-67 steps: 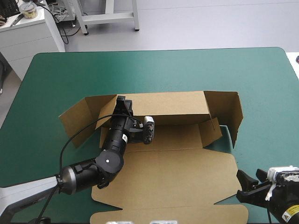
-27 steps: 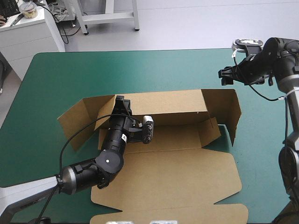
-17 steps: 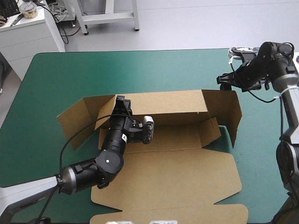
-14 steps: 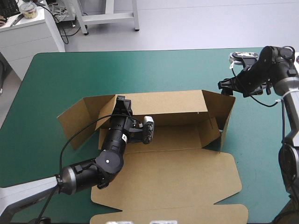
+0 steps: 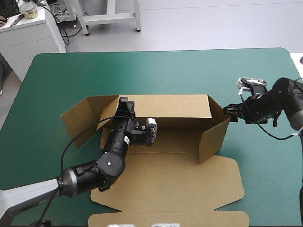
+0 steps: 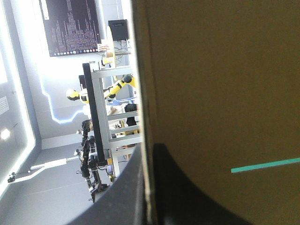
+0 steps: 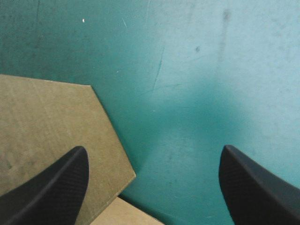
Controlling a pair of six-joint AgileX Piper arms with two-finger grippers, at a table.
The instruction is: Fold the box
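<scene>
So the box (image 5: 180,175) sits mid-table on the teal-green cover (image 5: 142,71) with its long axis side to side, the left gripper (image 5: 124,105) is pinching the back wall (image 5: 165,106) near its left end, and the right gripper (image 5: 228,111), fingers spread wide, is right up against the right end flap (image 5: 213,137), so I'd guess that arm's the closer one for tucking it inward.

No text, number, brand or sign can be read in any view. Nothing legible is shown on the box (image 5: 175,182). A small pale sticker (image 5: 124,138) is seen on the left arm (image 5: 111,161), its print too small to be made out.
</scene>
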